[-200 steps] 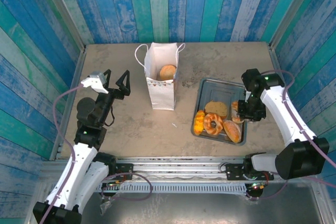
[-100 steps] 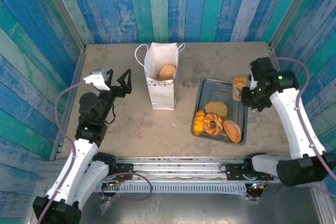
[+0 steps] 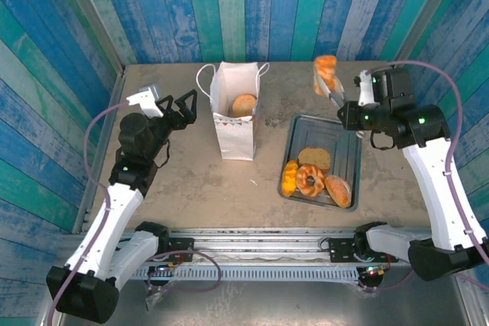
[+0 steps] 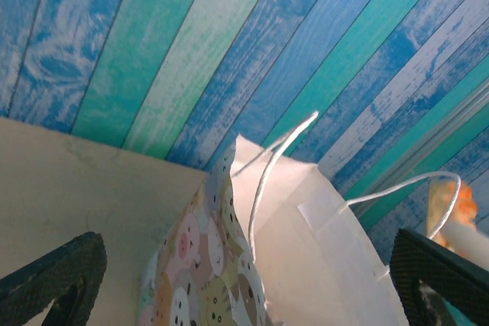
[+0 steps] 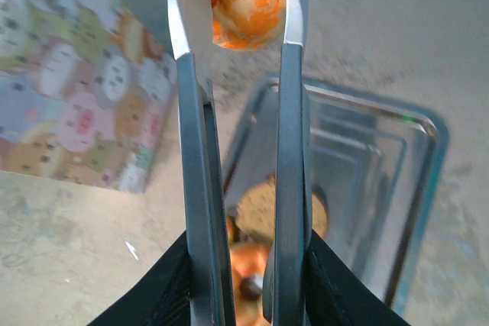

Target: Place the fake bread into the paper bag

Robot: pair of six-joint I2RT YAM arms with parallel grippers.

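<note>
the step in hand is judged to be the carrying of one piece of the fake bread to the paper bag (image 3: 234,133). the metal tongs (image 5: 291,158) are gripped by the right gripper (image 3: 350,110), which is closed tight around their two arms. an orange pastry (image 3: 326,72) is pinched at the tips of the tongs. it is held up in the air, over the table's far edge, past the far left corner of the grey tray (image 3: 338,137) and to the right of the bag.

the bag is stood upright near the middle of the far edge of the table (image 3: 183,181), with its mouth open. one round bun (image 3: 244,104) is seen inside it. four more pieces are laid at the near end of the tray: a brown slice (image 3: 314,158), a ring doughnut (image 3: 311,181), an orange roll (image 3: 289,177) and a bun (image 3: 338,190).

the left gripper (image 3: 177,106) is held wide open with nothing in it, just beside the bag's left side, near a cord handle (image 4: 267,181).

for the next move, the pastry should be carried left until it is over the bag's mouth. then the tongs should be let open so it can be dropped in. care is called for, since the bag is light and could be tipped if its rim is bumped. it could be steadied by the left gripper.
</note>
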